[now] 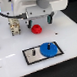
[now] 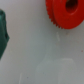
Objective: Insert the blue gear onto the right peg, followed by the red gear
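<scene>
- Black-framed grey rectangular plate (image 1: 33, 49), lower centre of the exterior frame, lying flat on the white table (image 1: 66, 32). It serves as the fixed base for the pegs, set where the arm can reach down onto it.
- Flat round bright-blue plastic gear with a dark peg standing up through its centre, on the plate's end toward the exterior view's right. It lies level and centred there, which suggests it is already seated on the right peg; the peg's top is visible through its centre hole.
- Short thin dark upright pin (image 1: 35, 50), on the plate's other end, bare. This is the left-hand pin, not called for by the task.
- Small round bright-red plastic gear with a raised hub (image 1: 36, 29), centre of the exterior frame, resting on the table beyond the plate and well apart from it. In the wrist view it fills the upper right corner (image 2: 67, 12), teeth visible along its edge. It is not yet picked up; judged the next item to fetch.
- Robot gripper (image 1: 39, 17), upper centre of the exterior frame, hanging just above and behind the red gear. Its position suits a descent onto that gear. Nothing is seen held; the fingers stand wide apart.
- Dark green object (image 2: 3, 34), left edge of the wrist view, cut off; identity unclear.
</scene>
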Controlling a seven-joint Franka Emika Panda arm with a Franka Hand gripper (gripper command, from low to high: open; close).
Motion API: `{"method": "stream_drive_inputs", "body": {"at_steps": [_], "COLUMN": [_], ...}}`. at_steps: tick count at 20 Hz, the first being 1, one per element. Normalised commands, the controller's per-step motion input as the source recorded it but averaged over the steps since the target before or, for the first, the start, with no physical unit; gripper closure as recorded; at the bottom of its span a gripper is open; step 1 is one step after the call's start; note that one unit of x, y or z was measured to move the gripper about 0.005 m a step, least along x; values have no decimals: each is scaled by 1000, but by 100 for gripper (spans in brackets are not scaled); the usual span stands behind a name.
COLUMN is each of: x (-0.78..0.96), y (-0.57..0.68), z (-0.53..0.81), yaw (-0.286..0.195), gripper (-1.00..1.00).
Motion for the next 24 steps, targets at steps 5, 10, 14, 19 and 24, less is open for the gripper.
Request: {"method": "stream_drive_inputs", "body": {"at_steps": [5, 10, 14, 19, 24], "x": [311, 184, -29, -75, -148], "y": [-328, -194, -15, 0, 0], "z": [131, -24, -231, -239, -254], "yaw": [0, 0, 0, 0, 0], "gripper": [-100, -100, -100, -100, -100]}}
